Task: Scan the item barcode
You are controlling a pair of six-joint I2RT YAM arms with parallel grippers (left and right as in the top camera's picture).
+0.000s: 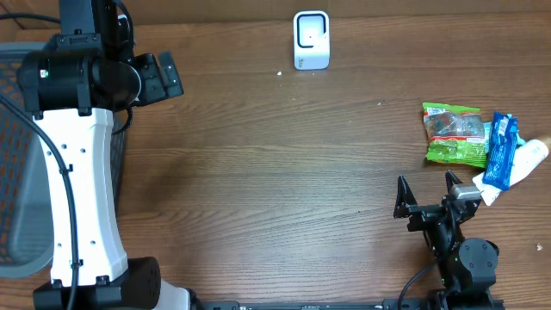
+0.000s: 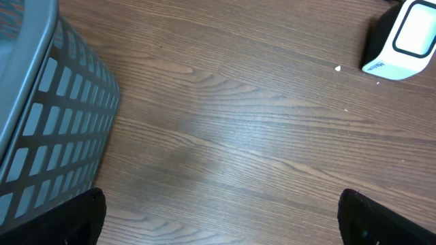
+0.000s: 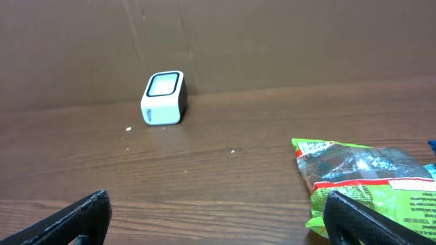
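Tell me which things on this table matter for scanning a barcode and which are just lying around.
For the job:
- scanner
- green bag, blue packet, white tube: items to scan
- right tool, open, nearest the items
- left tool, open

Lying about, probably:
- basket
- white crumb

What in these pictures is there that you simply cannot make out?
- Any barcode on the green bag: too small overhead, print blurred in the right wrist view.
- White item: overhead, partly under the blue packet.
- Inside of the basket: left wrist view, cut off by the edge.
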